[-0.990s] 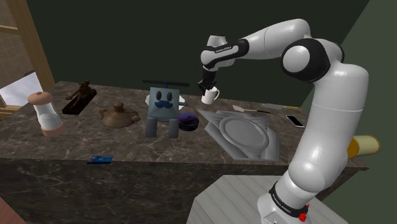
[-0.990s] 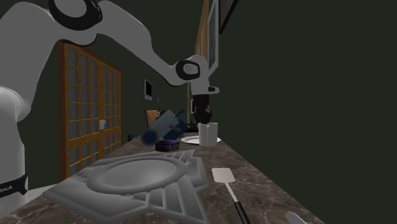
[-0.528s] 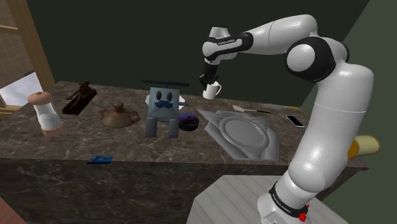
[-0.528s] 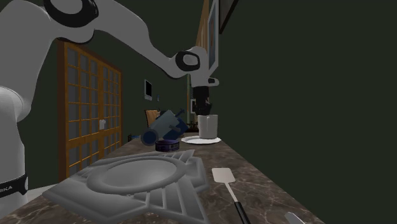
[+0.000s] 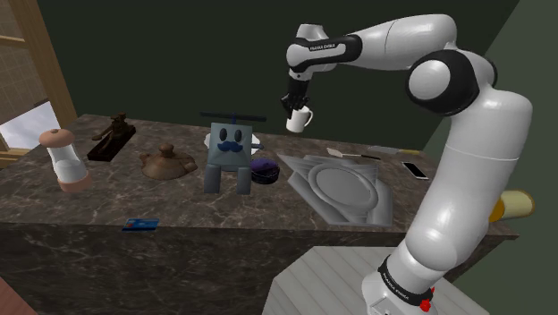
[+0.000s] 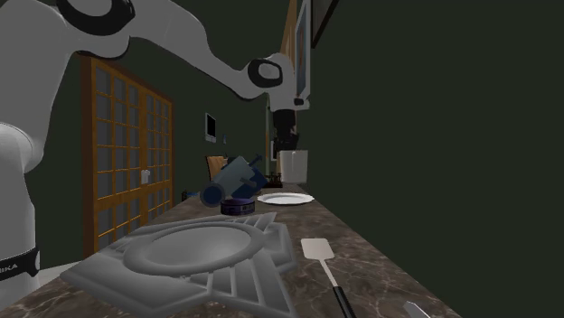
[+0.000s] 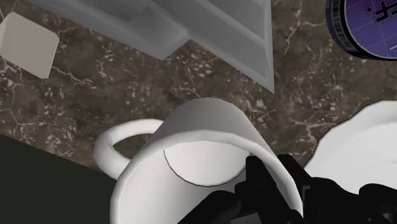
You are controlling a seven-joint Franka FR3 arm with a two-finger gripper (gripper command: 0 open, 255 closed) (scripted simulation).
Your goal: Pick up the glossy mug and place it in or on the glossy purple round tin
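A white mug [image 5: 300,119] hangs in the air above the back of the dark marble counter, with my black gripper [image 5: 291,104] shut on its rim from above. In the second exterior view the mug [image 6: 294,167] floats well above a white plate [image 6: 285,198], under the gripper [image 6: 286,143]. In the wrist view a finger [image 7: 259,180] clasps the mug's [image 7: 191,137] wall, and its handle sticks out sideways. The purple round tin [image 5: 264,168] sits on the counter below the mug and nearer the front, between the blue robot toy and the grey tray; its purple lid [image 7: 372,25] and side [image 6: 239,207] show.
A blue-grey robot toy [image 5: 229,154] stands beside the tin. A grey ridged tray [image 5: 341,188] lies on the tin's other side. A spatula [image 6: 320,257] and a phone [image 5: 414,169] lie behind the tray. A brown teapot [image 5: 167,162], a grinder [image 5: 63,159] and a dark figurine [image 5: 112,136] stand further along.
The gripper has risen with the mug, lifting it from the counter beside the white plate into the air. Nothing else has moved.
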